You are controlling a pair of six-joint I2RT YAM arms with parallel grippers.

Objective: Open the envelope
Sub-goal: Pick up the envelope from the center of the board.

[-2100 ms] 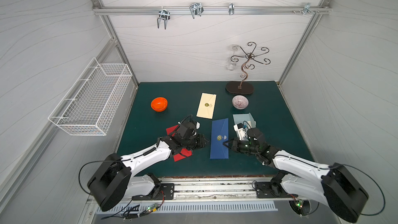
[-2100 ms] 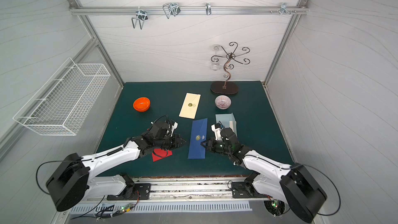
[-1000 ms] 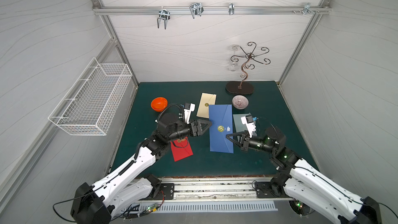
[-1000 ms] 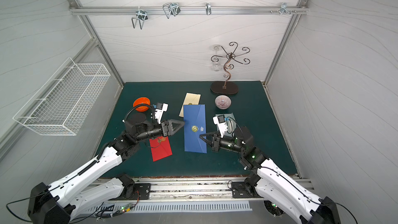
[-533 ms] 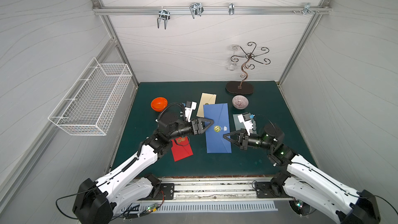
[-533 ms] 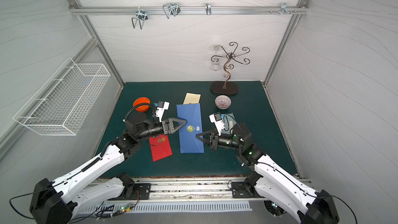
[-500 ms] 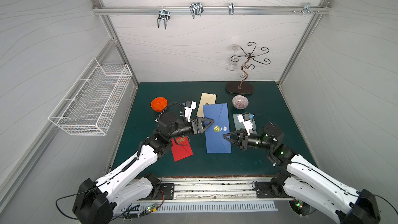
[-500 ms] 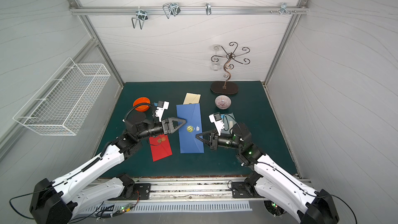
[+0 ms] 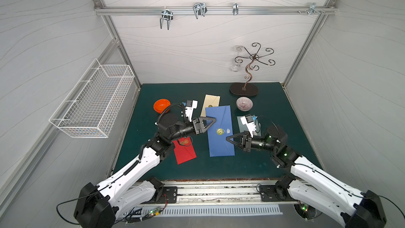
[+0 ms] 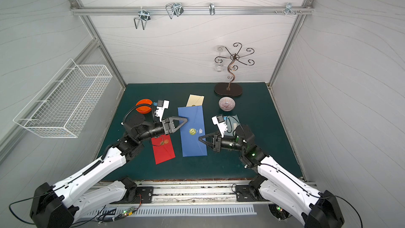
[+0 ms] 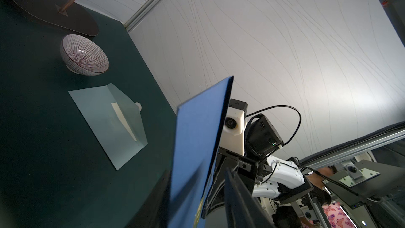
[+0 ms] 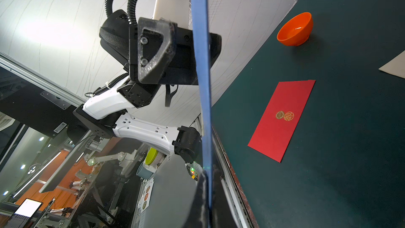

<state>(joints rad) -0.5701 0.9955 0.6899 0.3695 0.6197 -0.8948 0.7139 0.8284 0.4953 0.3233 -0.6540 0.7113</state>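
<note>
The blue envelope (image 9: 219,141) (image 10: 194,143) hangs above the green table with its gold seal (image 9: 220,131) facing up. My right gripper (image 9: 228,138) (image 10: 199,138) is shut on its right long edge; the right wrist view shows the envelope (image 12: 200,62) edge-on, running down into the right gripper (image 12: 207,194). At the opposite long edge, above the seal, sits my left gripper (image 9: 213,120) (image 10: 186,119). In the left wrist view the left gripper (image 11: 197,202) is open, its jaws either side of the envelope (image 11: 197,139), with a gap on one side.
On the table lie a red envelope (image 9: 184,150), a cream envelope (image 9: 211,101) and a pale blue opened envelope (image 11: 109,123). An orange bowl (image 9: 161,105), a striped bowl (image 9: 244,103) and a metal stand (image 9: 243,88) are at the back. A wire basket (image 9: 94,104) hangs on the left wall.
The blue envelope was lifted off the table, then carried slightly left. My left gripper's jaws have narrowed around its edge. The right gripper has stayed shut on it.
</note>
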